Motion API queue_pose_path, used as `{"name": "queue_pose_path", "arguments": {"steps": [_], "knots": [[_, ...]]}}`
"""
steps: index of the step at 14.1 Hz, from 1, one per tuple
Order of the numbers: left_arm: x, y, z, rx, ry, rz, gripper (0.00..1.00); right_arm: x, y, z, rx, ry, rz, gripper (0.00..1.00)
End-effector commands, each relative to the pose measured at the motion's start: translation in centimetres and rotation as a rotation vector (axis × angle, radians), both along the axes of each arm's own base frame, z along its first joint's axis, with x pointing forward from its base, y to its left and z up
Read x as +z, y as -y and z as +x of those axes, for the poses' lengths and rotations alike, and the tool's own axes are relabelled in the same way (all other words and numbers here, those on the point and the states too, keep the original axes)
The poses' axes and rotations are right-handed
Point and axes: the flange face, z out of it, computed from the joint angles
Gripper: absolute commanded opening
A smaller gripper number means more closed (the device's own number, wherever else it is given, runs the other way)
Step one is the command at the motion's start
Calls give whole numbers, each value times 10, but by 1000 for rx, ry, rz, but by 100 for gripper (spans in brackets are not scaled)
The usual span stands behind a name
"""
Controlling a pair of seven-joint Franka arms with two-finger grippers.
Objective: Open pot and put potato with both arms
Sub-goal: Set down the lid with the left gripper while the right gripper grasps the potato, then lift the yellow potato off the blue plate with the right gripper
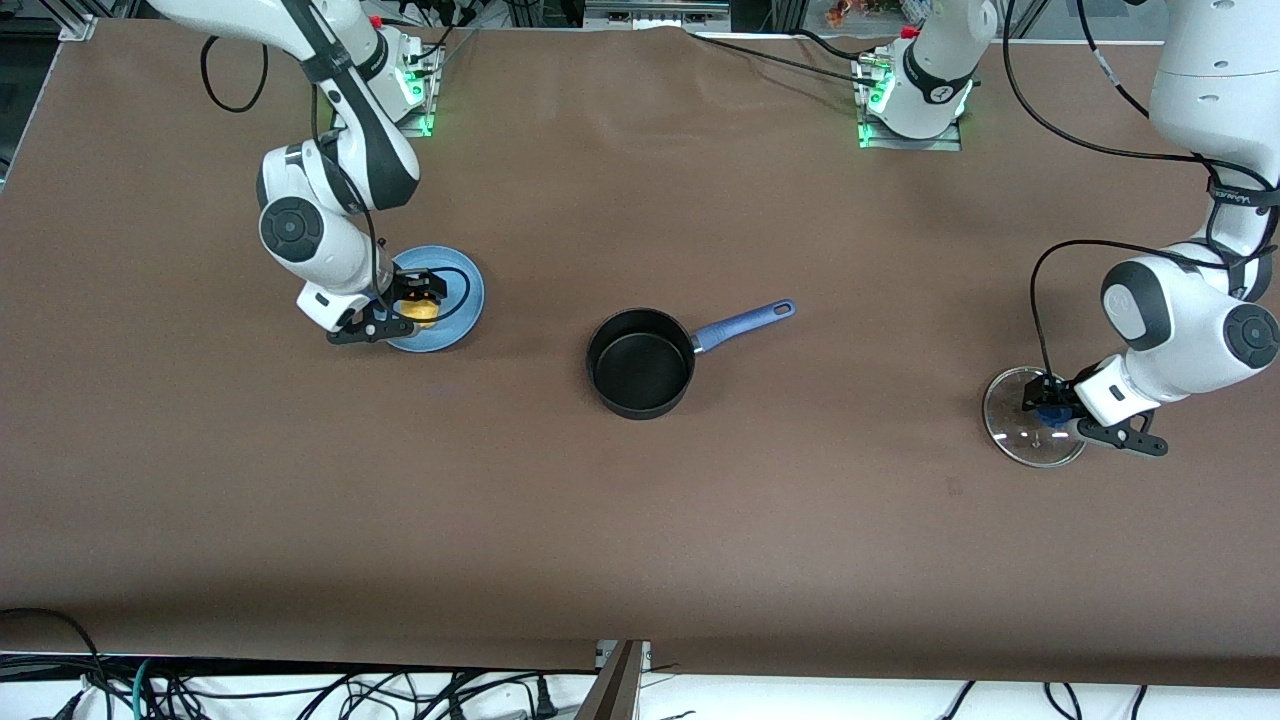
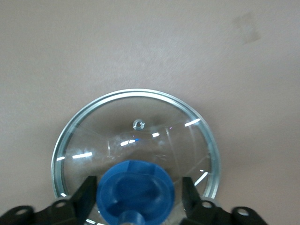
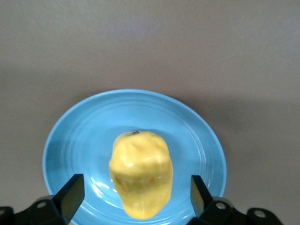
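The lid lies nearest the front camera, flat on the table at the left arm's end, well apart from the pot. The left gripper is low over it, its fingers set to either side of the blue knob with a sliver of gap showing on each side in the left wrist view, so the jaws look slack around the knob, not pinching it. The lid's job reads as done; this arm only needs to lift straight up so a finger does not drag the knob.

Next out, at mid-table, the pot stands open and empty, its blue handle pointing toward the left arm's end.

A little farther out, toward the right arm's end, the blue plate carries the potato. The right gripper is down over it, jaws wide, 1 finger on each side of the potato and clear of its skin in the right wrist view.

The step in hand looks like the grasp. To do it well, settle low enough that the pads meet the potato at its fattest part without scraping the plate, close evenly so the lumpy skin does not squirt sideways, then lift clear of the rim before carrying it over the pot
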Motion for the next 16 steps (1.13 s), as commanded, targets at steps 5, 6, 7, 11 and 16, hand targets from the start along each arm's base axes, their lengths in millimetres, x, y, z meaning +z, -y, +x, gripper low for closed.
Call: {"name": "queue_pose_path", "arguments": {"steps": [5, 6, 7, 11, 16], "knots": [[212, 65, 14, 128, -125, -18, 100, -32, -2, -11, 1, 16, 20, 39], [239, 80, 12, 165, -146, 4, 100, -31, -2, -10, 4, 17, 21, 32], [262, 97, 10, 183, -159, 12, 100, -30, -1, -9, 4, 17, 21, 29], [327, 136, -8, 189, -158, 45, 100, 9, -9, 10, 4, -3, 11, 29], [359, 160, -32, 226, -172, 51, 100, 111, -71, 65, -81, -63, -22, 29]]}}
